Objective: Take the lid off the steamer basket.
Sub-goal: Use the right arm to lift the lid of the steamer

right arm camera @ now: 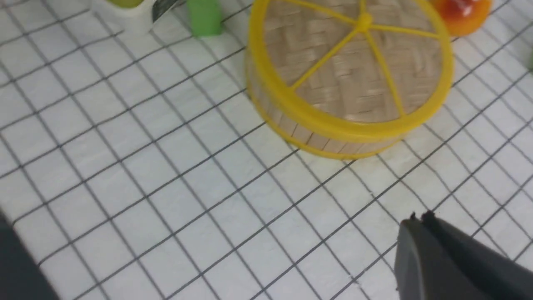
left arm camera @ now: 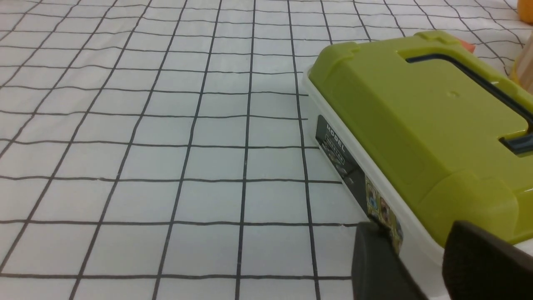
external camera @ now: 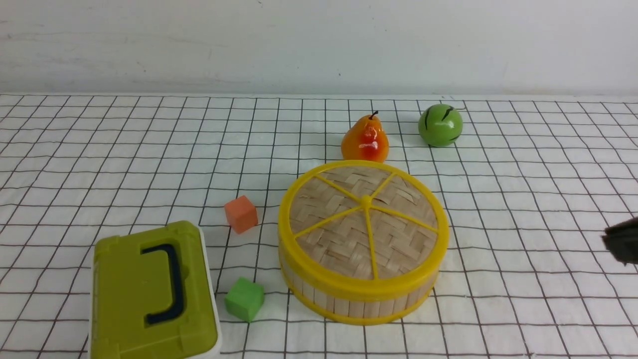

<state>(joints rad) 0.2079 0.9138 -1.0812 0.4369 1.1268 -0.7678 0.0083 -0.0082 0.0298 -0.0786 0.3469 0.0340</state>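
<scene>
The lid point(external camera: 366, 219) sits squarely on the steamer basket point(external camera: 349, 301), its yellow rim flush around the top of the slat wall, so nothing has been lifted yet. The basket stands on the counter point(external camera: 523, 309) with a pear point(external camera: 365, 140) just behind it, a green ball point(external camera: 440, 125) farther behind and to its right, and an orange cube point(external camera: 241, 214) and a green cube point(external camera: 244, 299) near its left side. An olive box point(external camera: 149, 294) lies left of those cubes, well left of the basket.

The right gripper point(external camera: 622, 242) hangs well to the right of the basket. Its fingers are closed in the wrist view and it holds nothing. The left gripper point(left arm camera: 420, 250) hovers by the olive box, far from the basket, with a gap showing between its two fingers.

The lid looks light, with a stiff plastic rim and spokes. The thin woven panel would likely flex or crack if pinched. The rim is the sound place to grip, probably on the side nearest the right gripper, with one finger over the top and one under the lip. The plastic seems smooth, so a shallow bite could slip. The basket looks light too and may rise with the lid if the fit is snug.
</scene>
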